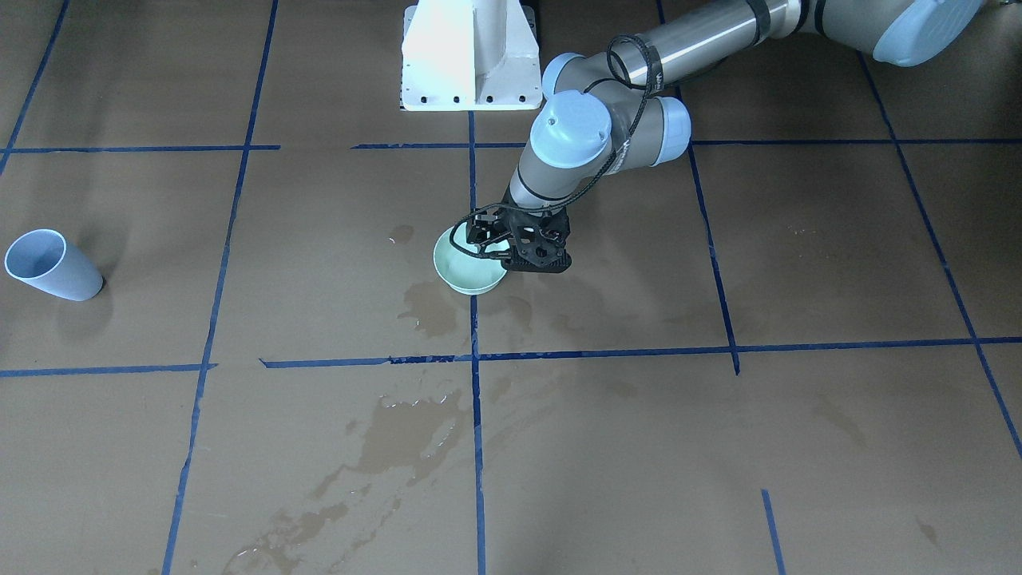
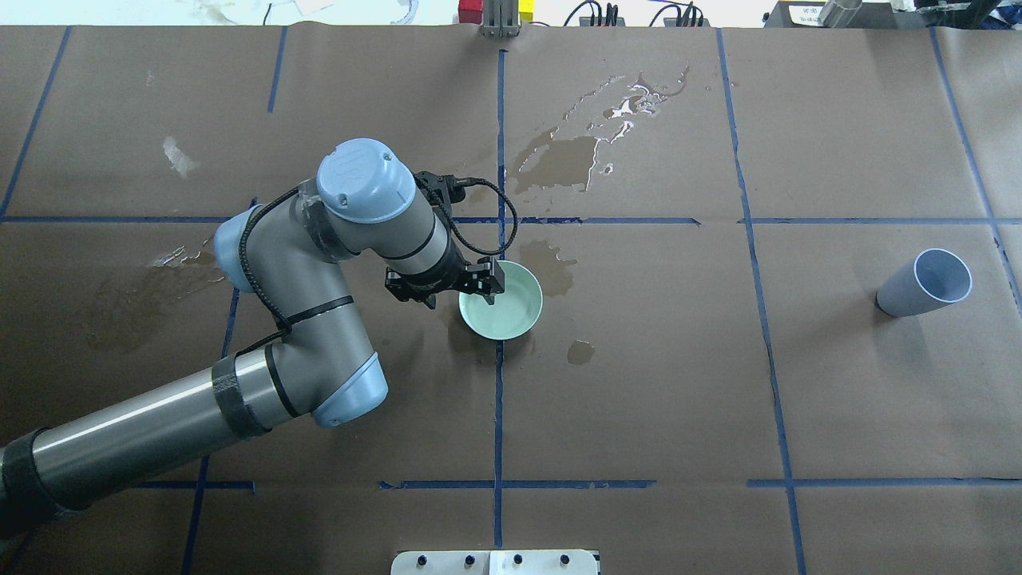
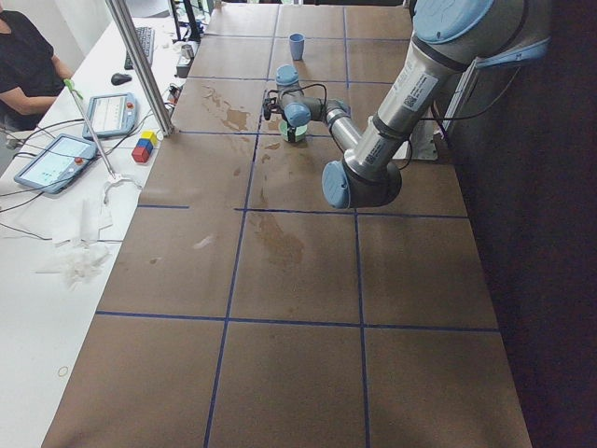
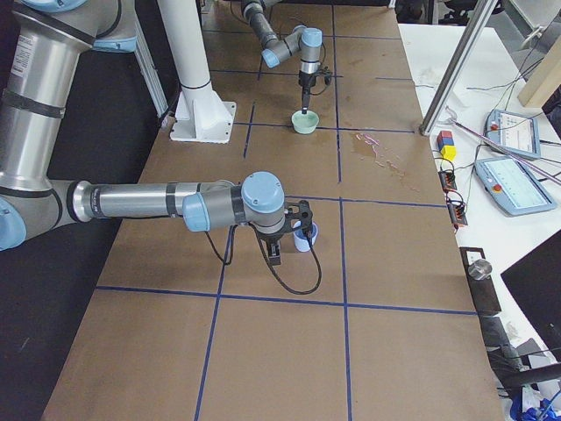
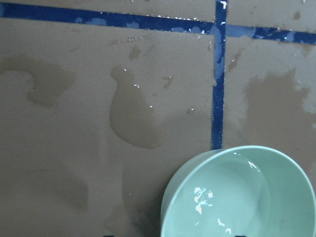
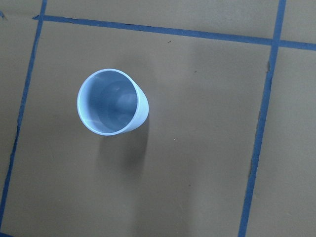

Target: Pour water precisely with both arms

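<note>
At left, our silver-grey left arm (image 2: 160, 423) holds its black left pincer (image 2: 481, 286) over the left rim of a mint-green round bowl (image 2: 511, 307); it is open, not pinching. Water (image 5: 205, 197) glints inside the bowl, and puddles (image 2: 559, 156) lie on the far side of the brown tabletop (image 2: 679, 383). Far right stands a pale blue plastic cup (image 2: 926, 283) with the right pincer (image 4: 301, 221) well above it; that pincer is open.

In your overhead view, the bowl (image 2: 511, 311) sits at centre frame on the table (image 2: 679, 399), straddling the vertical tape line (image 2: 497, 415). The left gripper (image 2: 481, 289) hangs over its left rim. The cup (image 2: 924, 283) stands far right, well apart. The largest puddle (image 2: 559, 156) lies above the bowl, and the pedestal base (image 2: 495, 562) is at bottom centre.
</note>
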